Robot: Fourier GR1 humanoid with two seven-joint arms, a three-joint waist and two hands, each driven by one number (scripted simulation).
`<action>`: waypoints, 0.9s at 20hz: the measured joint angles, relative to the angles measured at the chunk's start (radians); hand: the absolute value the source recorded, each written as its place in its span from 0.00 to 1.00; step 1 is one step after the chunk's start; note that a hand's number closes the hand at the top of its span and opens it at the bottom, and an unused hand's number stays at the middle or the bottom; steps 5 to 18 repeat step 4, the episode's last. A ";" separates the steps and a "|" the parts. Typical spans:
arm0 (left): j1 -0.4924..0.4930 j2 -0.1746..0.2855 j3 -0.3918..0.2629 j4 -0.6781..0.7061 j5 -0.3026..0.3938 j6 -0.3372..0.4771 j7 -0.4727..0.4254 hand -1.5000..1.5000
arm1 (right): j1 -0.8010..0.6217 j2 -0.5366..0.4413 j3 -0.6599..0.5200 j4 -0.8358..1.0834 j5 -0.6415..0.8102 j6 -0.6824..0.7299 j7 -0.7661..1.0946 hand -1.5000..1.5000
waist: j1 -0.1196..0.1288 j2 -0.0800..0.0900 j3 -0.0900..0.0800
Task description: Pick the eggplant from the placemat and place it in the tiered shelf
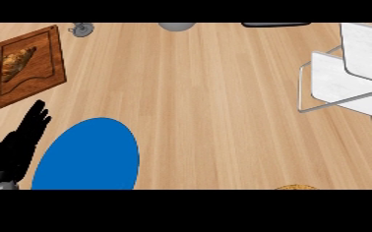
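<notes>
Resting just beside the blue oval placemat (91,159) on the light wooden worktop (203,93), my black left hand (22,142) is released, stretched straight, holding nothing.

Just beyond the left hand (22,142) lies a wooden board (42,84) carrying a croissant (16,61), with a small grey object (81,29) past it and a round grey thing (176,26) farther right.
</notes>
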 measured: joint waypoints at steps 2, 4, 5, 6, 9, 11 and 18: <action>-0.001 0.006 0.010 0.003 0.004 0.000 0.004 0.50 | 0.057 -0.051 -0.067 0.069 0.007 0.064 -0.036 0.00 | -0.011 -0.001 0.001; 0.016 -0.003 0.012 0.003 -0.003 0.011 -0.009 0.50 | 0.118 -0.077 -0.132 0.127 0.023 0.117 -0.083 0.00 | -0.025 -0.004 0.002; 0.016 -0.003 0.012 0.003 -0.003 0.011 -0.009 0.50 | 0.118 -0.077 -0.132 0.127 0.023 0.117 -0.083 0.00 | -0.025 -0.004 0.002; 0.016 -0.003 0.012 0.003 -0.003 0.011 -0.009 0.50 | 0.118 -0.077 -0.132 0.127 0.023 0.117 -0.083 0.00 | -0.025 -0.004 0.002; 0.016 -0.003 0.012 0.003 -0.003 0.011 -0.009 0.50 | 0.118 -0.077 -0.132 0.127 0.023 0.117 -0.083 0.00 | -0.025 -0.004 0.002; 0.016 -0.003 0.012 0.003 -0.003 0.011 -0.009 0.50 | 0.118 -0.077 -0.132 0.127 0.023 0.117 -0.083 0.00 | -0.025 -0.004 0.002; 0.016 -0.003 0.012 0.003 -0.003 0.011 -0.009 0.50 | 0.118 -0.077 -0.132 0.127 0.023 0.117 -0.083 0.00 | -0.025 -0.004 0.002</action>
